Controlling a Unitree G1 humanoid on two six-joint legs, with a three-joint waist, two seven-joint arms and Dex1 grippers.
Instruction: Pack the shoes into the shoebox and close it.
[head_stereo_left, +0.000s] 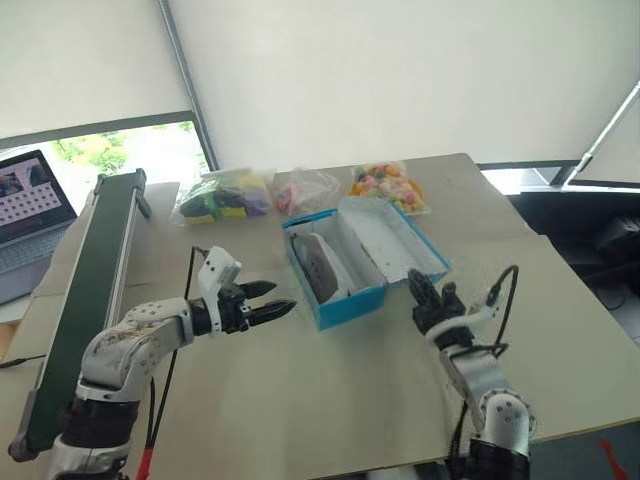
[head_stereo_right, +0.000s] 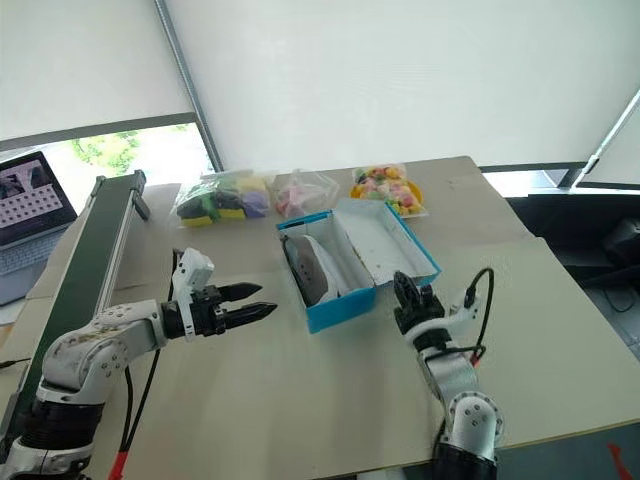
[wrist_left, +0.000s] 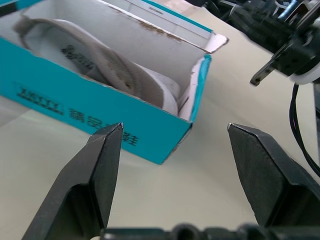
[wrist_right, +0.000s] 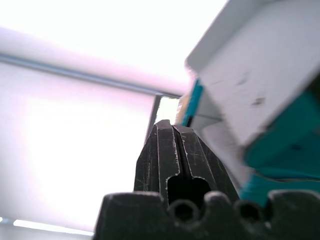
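The shoes (head_stereo_left: 322, 266) already lie inside the turquoise shoebox (head_stereo_left: 345, 305) mid-table; its lid (head_stereo_left: 392, 240) remains open. Left gripper (head_stereo_left: 277, 299) gapes empty beside it, right gripper (head_stereo_left: 418, 286) pinched empty near the lid

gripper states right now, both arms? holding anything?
Left gripper: open, empty, beside the shoebox.
Right gripper: shut, holding nothing, fingertips near the open lid.
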